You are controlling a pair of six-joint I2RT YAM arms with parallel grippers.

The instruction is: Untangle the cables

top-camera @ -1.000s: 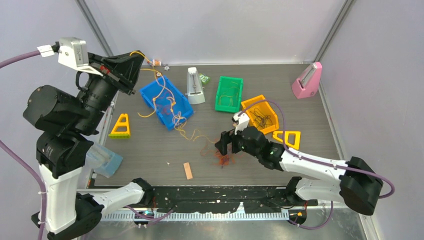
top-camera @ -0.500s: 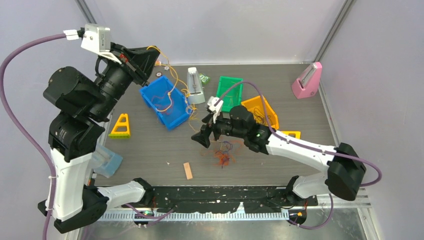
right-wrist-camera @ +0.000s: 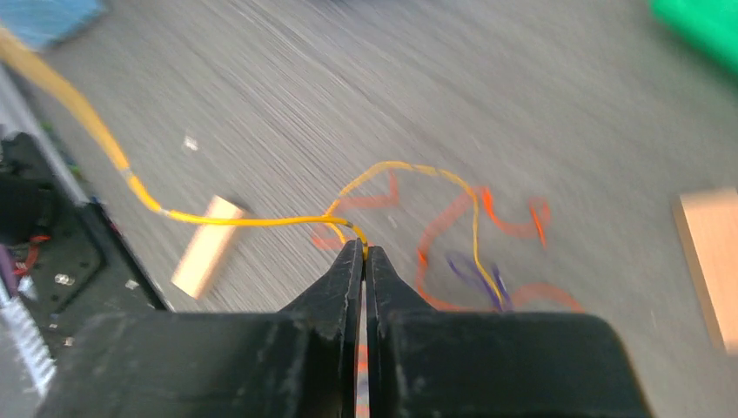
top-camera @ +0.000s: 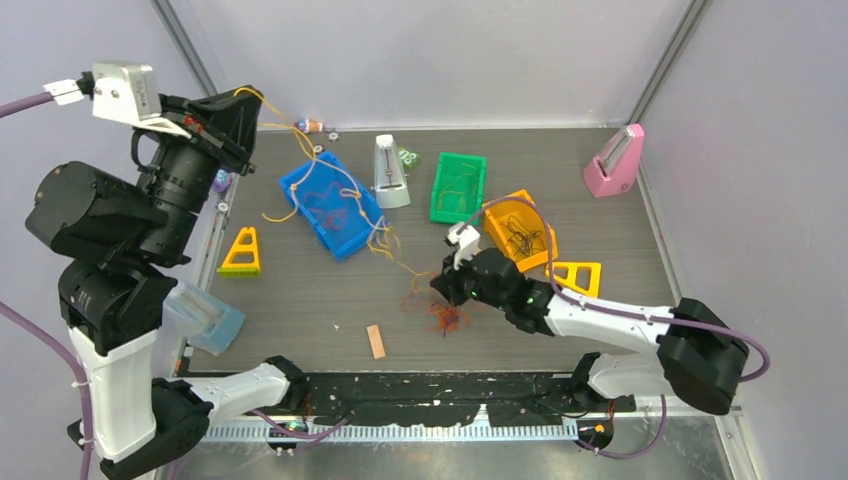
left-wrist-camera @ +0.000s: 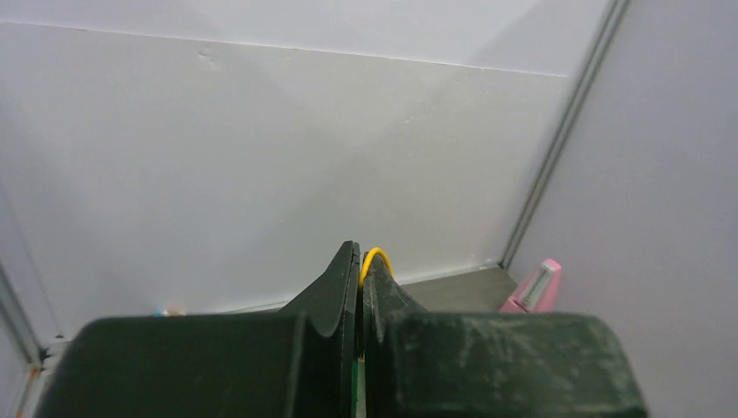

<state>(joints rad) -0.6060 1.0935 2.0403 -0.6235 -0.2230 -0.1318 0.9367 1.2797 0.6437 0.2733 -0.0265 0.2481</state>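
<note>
Across the dark grey wood-grain bench (top-camera: 300,300) and blue plastic bin (top-camera: 300,192), a thin yellow wire cable (right-wrist-camera: 235,220) is strung (slack in places), gripped by the closed left jaws and the closed right jaws beside a red-orange wire tangle (top-camera: 447,318).

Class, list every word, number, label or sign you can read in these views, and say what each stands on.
None can be read.
The blue bin, green bin, orange bin and pink wedge-shaped case show no lettering.
The small item at the back edge is too small to read.
The cables carry no visible print.
</note>
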